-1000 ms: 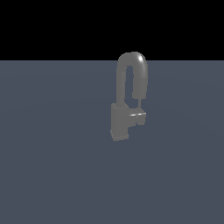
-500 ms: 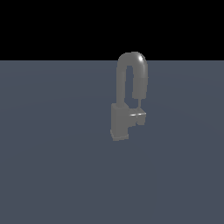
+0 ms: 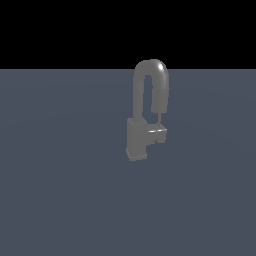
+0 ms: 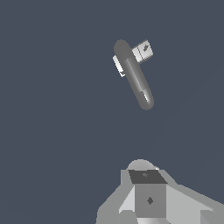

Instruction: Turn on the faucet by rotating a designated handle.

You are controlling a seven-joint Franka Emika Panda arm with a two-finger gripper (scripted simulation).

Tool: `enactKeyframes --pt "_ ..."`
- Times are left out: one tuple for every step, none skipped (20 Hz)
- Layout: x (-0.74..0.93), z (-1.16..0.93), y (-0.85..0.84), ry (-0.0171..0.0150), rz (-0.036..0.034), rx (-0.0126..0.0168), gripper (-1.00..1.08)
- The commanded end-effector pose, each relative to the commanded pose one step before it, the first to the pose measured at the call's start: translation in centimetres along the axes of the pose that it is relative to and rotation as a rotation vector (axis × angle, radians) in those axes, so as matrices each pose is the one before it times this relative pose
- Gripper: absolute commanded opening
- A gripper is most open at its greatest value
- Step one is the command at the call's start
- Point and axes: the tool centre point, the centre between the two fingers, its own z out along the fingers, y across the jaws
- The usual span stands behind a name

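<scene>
The grey faucet (image 3: 136, 141) stands on a flat blue-grey floor, with a boxy base and a tall inverted-U spout (image 3: 151, 75). The handle (image 3: 158, 133) is a small block with a lighter top, jutting from the base toward the exterior view's right, under the spout's end. The arm does not show in the exterior view. In the wrist view the faucet (image 4: 134, 78) is seen from above, with the handle (image 4: 143, 50) as a light block beside the spout. My gripper (image 4: 148, 197) shows only in part at the picture's edge, well apart from the faucet and touching nothing. Its jaws are not readable.
The blue-grey floor (image 3: 60, 190) spreads flat around the faucet on every side. A black background lies above the floor's far edge in the exterior view. No other objects show.
</scene>
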Motion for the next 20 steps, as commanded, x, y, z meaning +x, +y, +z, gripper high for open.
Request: enactKeyframes --pt "1.426 0.191 0.028 -0.0376 0.02876 0.02698 -1.0" --pt "0.565 0.071 0.008 -0.01507 0.01135 0.01083 -1.0" --pt "0.567 0.071 0.008 -0.01514 0.01138 0.01089 -1.0" --pt "0.569 0.071 0.008 -0.01519 0.01141 0.01094 -1.0" --pt "0.57 0.071 0.008 -0.01525 0.01143 0.01099 -1.0" --pt "0.573 0.071 0.008 -0.01531 0.01146 0.01105 -1.0" --pt "0.574 0.071 0.008 -0.01537 0.01149 0.0111 -1.0" --pt "0.575 0.071 0.008 -0.01542 0.0115 0.01114 -1.0" --pt "0.578 0.071 0.009 -0.01549 0.01153 0.0112 -1.0" --pt "0.578 0.071 0.008 -0.01553 0.01154 0.01124 -1.0" --pt "0.58 0.071 0.008 -0.01558 0.01157 0.01129 -1.0" --pt "0.582 0.071 0.009 -0.01565 0.01159 0.01134 -1.0" --pt "0.584 0.071 0.009 -0.01571 0.01162 0.01139 -1.0" --pt "0.585 0.071 0.009 -0.01576 0.01163 0.01143 -1.0" --pt "0.587 0.071 0.01 -0.01584 0.01167 0.0115 -1.0" --pt "0.589 0.071 0.01 -0.01591 0.01169 0.01155 -1.0" --pt "0.59 0.071 0.01 -0.01597 0.01172 0.0116 -1.0" --pt "0.592 0.072 0.01 -0.01605 0.01175 0.01166 -1.0" --pt "0.595 0.072 0.011 -0.01614 0.0118 0.01172 -1.0" --pt "0.597 0.072 0.011 -0.01622 0.01184 0.01178 -1.0"
